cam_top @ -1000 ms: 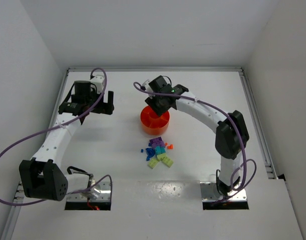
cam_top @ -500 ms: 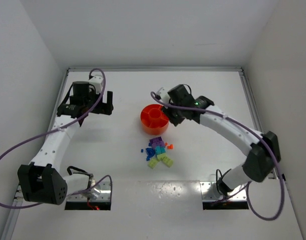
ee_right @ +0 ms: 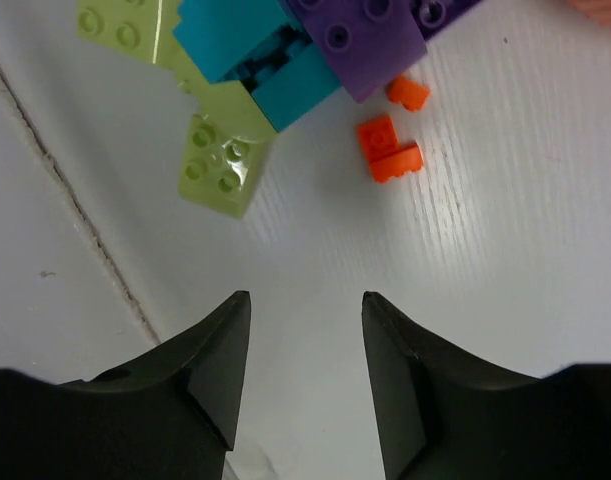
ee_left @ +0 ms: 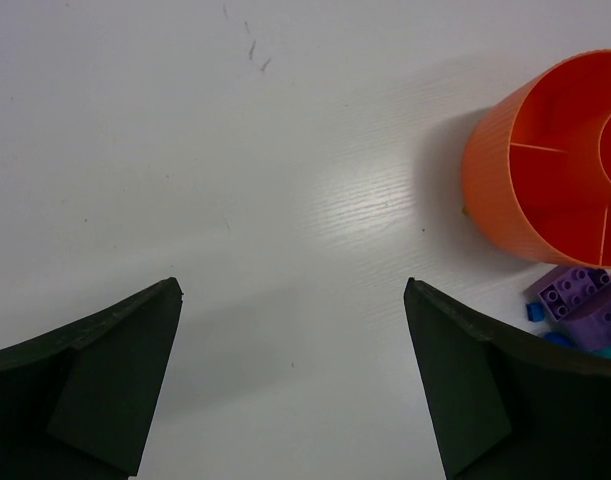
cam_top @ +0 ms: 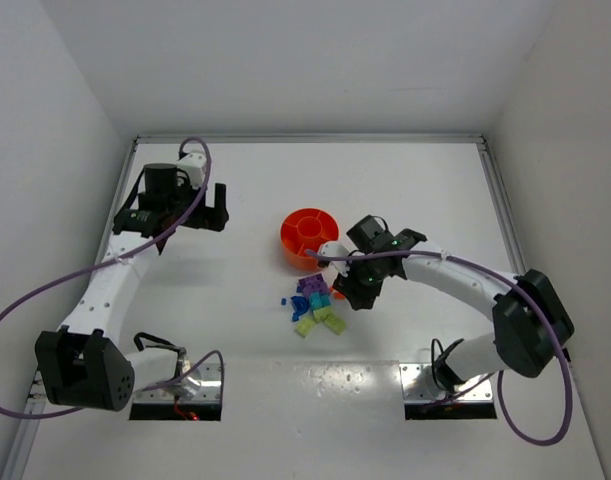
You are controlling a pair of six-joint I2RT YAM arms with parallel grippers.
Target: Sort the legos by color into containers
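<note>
Swung from bowl (cam_top: 288, 240) to legos (cam_top: 318, 305), the right gripper (cam_top: 360, 290), jaws apart, is apparently lining up an orange brick (ee_right: 389, 150).

The left arm (cam_top: 110, 275) runs up the frame's left side, the left gripper (cam_top: 221, 207) at upper left, jaws wide apart. The right arm (cam_top: 455, 272) bends toward centre, the right gripper (cam_top: 353, 293) pointing down, jaws parted.

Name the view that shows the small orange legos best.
Right wrist: the orange legos lie close and sharp beside the purple lego, ahead of the right end effector. Top external gives at most a speck there; left wrist shows none clearly.
</note>
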